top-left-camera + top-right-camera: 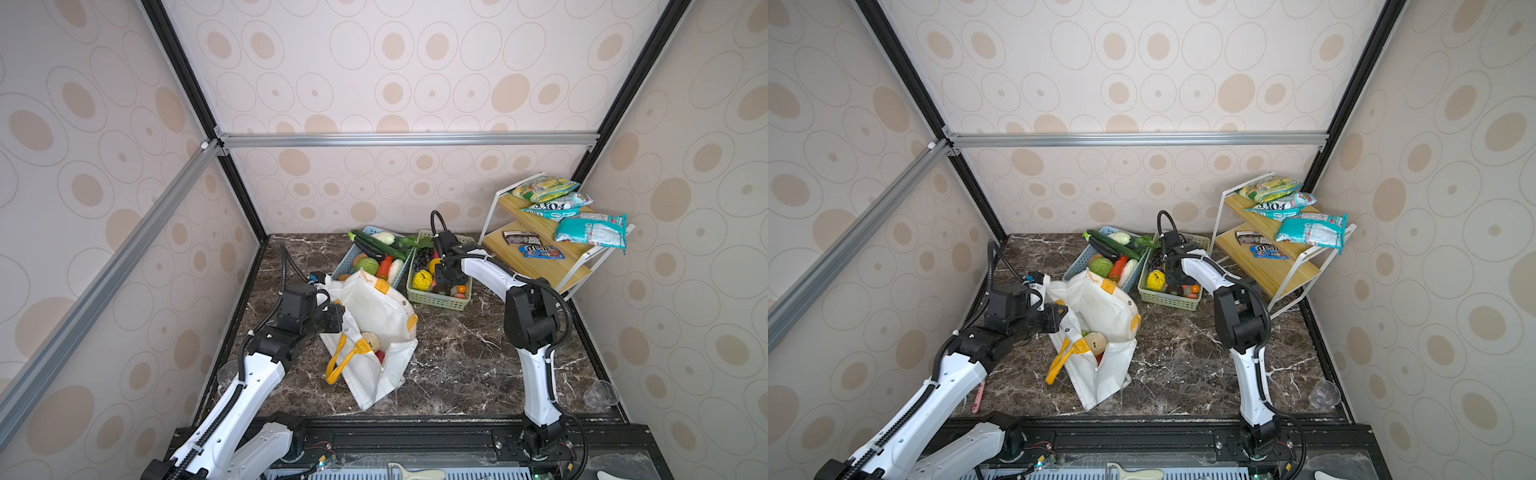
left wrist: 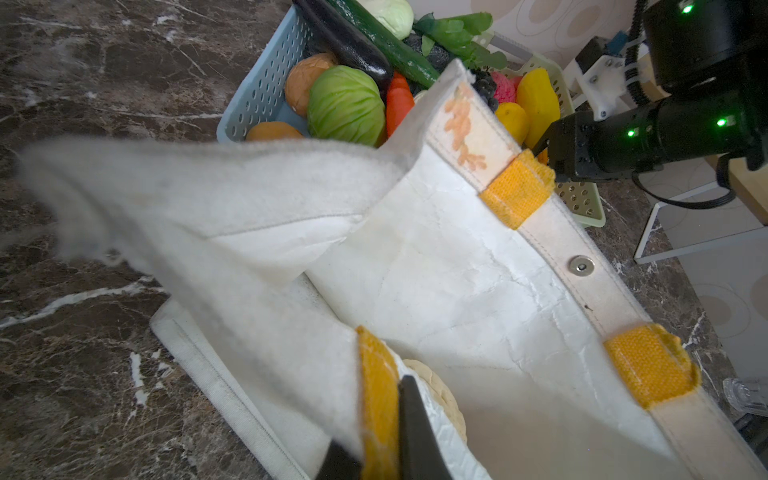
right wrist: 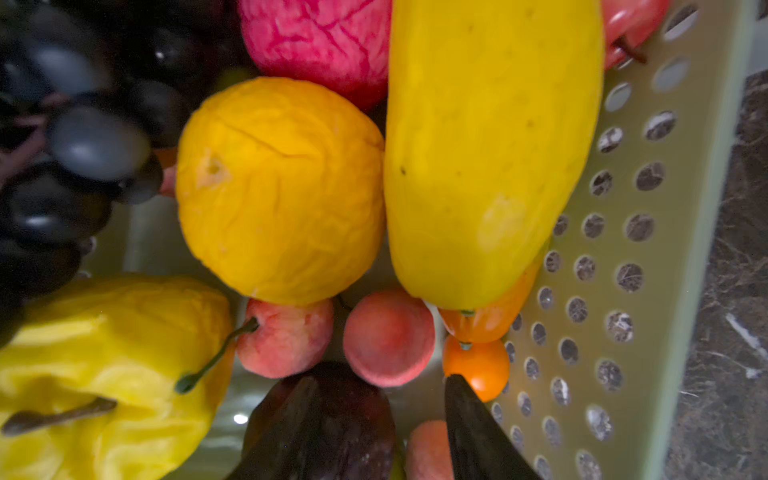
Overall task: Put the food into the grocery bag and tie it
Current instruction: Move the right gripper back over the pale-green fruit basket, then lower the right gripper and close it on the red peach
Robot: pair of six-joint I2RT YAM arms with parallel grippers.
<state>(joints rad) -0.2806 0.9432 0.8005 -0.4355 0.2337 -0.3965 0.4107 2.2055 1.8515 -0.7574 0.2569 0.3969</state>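
The white grocery bag (image 1: pixel 374 307) (image 1: pixel 1100 307) (image 2: pixel 457 270) lies open-mouthed mid-table. A tan round fruit (image 1: pixel 370 340) (image 2: pixel 440 390) and a red one show inside. My left gripper (image 1: pixel 343 320) (image 1: pixel 1065 316) (image 2: pixel 374 415) is shut on the bag's near rim at a yellow strap tab, holding it up. My right gripper (image 1: pixel 442 286) (image 1: pixel 1173 286) (image 3: pixel 380 395) is down in the green basket (image 1: pixel 440 305) (image 3: pixel 623 249) of food. Its fingers stand apart around a dark plum (image 3: pixel 332 424), next to peaches (image 3: pixel 388 336), an orange (image 3: pixel 278 191), a yellow pear (image 3: pixel 104 374) and grapes (image 3: pixel 83 145).
A blue basket (image 1: pixel 374 253) of vegetables stands against the bag's far side, left of the green one. A wooden two-tier shelf (image 1: pixel 540 266) with snack packets stands at the back right. A clear plastic cup (image 1: pixel 600 392) sits at the right edge.
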